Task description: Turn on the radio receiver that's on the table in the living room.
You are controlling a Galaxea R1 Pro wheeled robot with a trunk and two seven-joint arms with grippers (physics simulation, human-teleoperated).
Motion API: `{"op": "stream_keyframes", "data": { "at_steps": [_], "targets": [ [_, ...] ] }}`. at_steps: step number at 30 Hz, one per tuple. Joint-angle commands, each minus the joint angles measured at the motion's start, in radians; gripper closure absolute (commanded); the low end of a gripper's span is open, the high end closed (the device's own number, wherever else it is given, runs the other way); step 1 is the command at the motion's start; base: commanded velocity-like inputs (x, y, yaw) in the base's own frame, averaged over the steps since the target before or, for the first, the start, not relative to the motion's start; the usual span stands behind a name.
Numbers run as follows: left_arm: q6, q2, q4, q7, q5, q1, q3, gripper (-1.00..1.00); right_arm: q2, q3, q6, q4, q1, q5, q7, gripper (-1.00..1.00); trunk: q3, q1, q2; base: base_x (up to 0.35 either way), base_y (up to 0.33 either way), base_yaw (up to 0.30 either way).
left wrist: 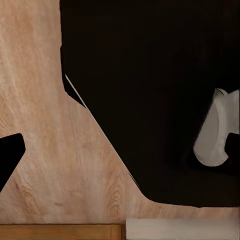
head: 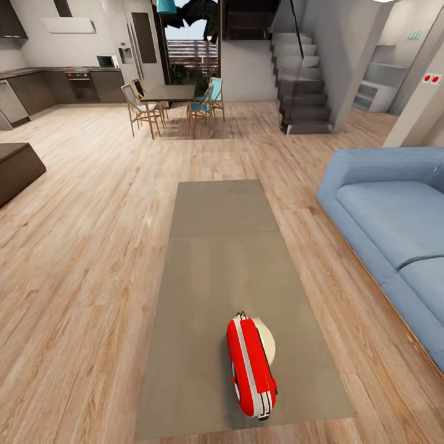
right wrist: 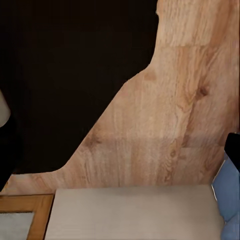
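- A red radio receiver (head: 250, 365) with white trim stripes sits on the long grey-taupe counter (head: 216, 246) in the living room, close to the counter's near end and a little toward its right edge.
- The radio stands on edge with its length running roughly along the counter; a thin handle shows at its far end.
- A pale round disc (head: 266, 341) lies flat on the counter just behind the radio on its right side, partly hidden by it; whether the two touch cannot be told.
- A blue sofa (head: 394, 228) flanks the counter's right edge, with a strip of light wood plank floor (head: 80, 246) between them.
- Beyond the counter's far end, well apart from it, stand a dark dining table (head: 168, 94) with wooden chairs (head: 142, 110), a kitchen run along the left wall and a grey staircase (head: 301, 86) to the right.
- The left wrist view looks onto wood flooring past a large black shape, with a pale grey rounded part at its side.
- The right wrist view shows the same flooring, a pale flat surface and a sliver of blue cushion (right wrist: 227, 200).
- Both arms' jaws are seen; they are open.
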Motion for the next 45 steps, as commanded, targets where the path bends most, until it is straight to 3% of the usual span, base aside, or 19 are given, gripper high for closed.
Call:
{"op": "stream_keyframes", "data": {
  "at_steps": [1, 4, 6, 9, 10, 12, 13, 16, 17, 20, 21, 22, 23, 25, 26, 33, 38, 39, 45],
  "targets": [
    [0.000, -0.002, -0.014, -0.002, -0.001, 0.000, -0.001, -1.00, -0.003, 0.000, 0.006, -0.036, -0.001, -0.001, 0.001, -1.00, 0.000, 0.000, 0.000, 0.000, 0.000, 0.000],
    [0.010, -0.007, -0.102, -0.030, -0.003, 0.000, -0.003, -1.00, -0.019, -0.001, 0.073, -0.222, -0.004, -0.004, 0.002, -1.00, 0.000, 0.000, 0.000, 0.000, 0.000, 0.000],
    [0.051, -0.008, -0.190, -0.083, -0.004, 0.000, -0.004, -1.00, -0.032, -0.003, 0.175, -0.383, -0.005, -0.008, 0.003, -1.00, 0.000, 0.000, 0.000, 0.000, 0.000, 0.000],
    [0.173, -0.008, -0.343, -0.186, -0.003, 0.000, -0.004, -1.00, -0.052, -0.014, 0.324, -0.584, -0.006, -0.011, 0.005, -1.00, 0.000, 0.000, 0.000, 0.000, 0.000, 0.000],
    [0.244, -0.008, -0.427, -0.238, -0.001, 0.000, -0.003, -1.00, -0.062, -0.023, 0.385, -0.668, -0.006, -0.012, 0.005, -1.00, 0.000, 0.000, 0.000, 0.000, 0.000, 0.000],
    [0.318, -0.008, -0.518, -0.288, 0.001, 0.000, -0.003, -1.00, -0.072, -0.033, 0.436, -0.745, -0.006, -0.013, 0.005, -1.00, 0.000, 0.000, 0.000, 0.000, 0.000, 0.000],
    [0.391, -0.008, -0.614, -0.332, 0.003, 0.000, -0.003, -1.00, -0.084, -0.044, 0.479, -0.817, -0.006, -0.013, 0.005, -1.00, 0.000, 0.000, 0.000, 0.000, 0.000, 0.000],
    [0.487, -0.009, -0.760, -0.374, 0.004, 0.000, -0.002, -1.00, -0.098, -0.055, 0.534, -0.918, -0.006, -0.014, 0.006, -1.00, 0.000, 0.000, 0.000, 0.000, 0.000, 0.000],
    [0.543, -0.011, -0.852, -0.390, 0.004, 0.000, -0.002, -1.00, -0.104, -0.059, 0.570, -0.984, -0.006, -0.014, 0.006, -1.00, 0.000, 0.000, 0.000, 0.000, 0.000, 0.000],
    [0.615, -0.015, -0.970, -0.406, 0.005, 0.000, -0.002, -1.00, -0.110, -0.063, 0.624, -1.079, -0.006, -0.013, 0.006, -1.00, 0.000, 0.000, 0.000, 0.000, 0.000, 0.000],
    [0.656, -0.017, -1.036, -0.412, 0.005, 0.000, -0.003, -1.00, -0.112, -0.065, 0.663, -1.143, -0.007, -0.013, 0.005, -1.00, 0.000, 0.000, 0.000, 0.000, 0.000, 0.000],
    [0.728, -0.020, -1.157, -0.420, 0.005, 0.000, -0.012, -1.00, -0.116, -0.074, 0.751, -1.280, -0.015, -0.009, 0.001, -1.00, 0.000, 0.000, 0.000, 0.000, 0.000, 0.000],
    [0.744, -0.020, -1.189, -0.422, 0.005, 0.000, -0.025, -1.00, -0.116, -0.077, 0.780, -1.315, -0.025, -0.008, 0.001, -1.00, 0.000, 0.000, 0.000, 0.000, 0.000, 0.000],
    [0.758, -0.020, -1.222, -0.423, 0.005, 0.000, -0.055, -1.00, -0.117, -0.079, 0.817, -1.346, -0.050, -0.007, 0.000, -1.00, 0.000, 0.000, 0.000, 0.000, 0.000, 0.000],
    [0.769, -0.019, -1.256, -0.424, 0.006, 0.000, -0.090, -1.00, -0.118, -0.083, 0.856, -1.365, -0.091, -0.007, 0.002, -1.00, 0.000, 0.000, 0.000, 0.000, 0.000, 0.000],
    [0.844, -0.018, -1.438, -0.427, 0.005, -0.001, -0.118, -1.00, -0.138, -0.089, 0.963, -1.423, -0.199, -0.013, 0.008, -1.00, 0.000, 0.000, 0.000, 0.000, 0.000, 0.000],
    [0.878, -0.016, -1.463, -0.427, 0.000, -0.004, -0.119, -1.00, -0.136, -0.086, 0.973, -1.457, -0.206, -0.016, 0.047, -1.00, 0.000, 0.000, 0.000, 0.000, 0.000, 0.000],
    [0.926, -0.016, -1.468, -0.427, -0.002, -0.004, -0.119, -1.00, -0.130, -0.083, 0.971, -1.466, -0.208, -0.016, 0.162, -1.00, 0.000, 0.000, 0.000, 0.000, 0.000, 0.000],
    [0.945, -0.016, -1.471, -0.427, -0.003, -0.004, -0.120, -1.00, -0.124, -0.088, 0.959, -1.473, -0.209, -0.014, 0.411, -1.00, 0.000, 0.000, 0.000, 0.000, 0.000, 0.000]
  ]
}}
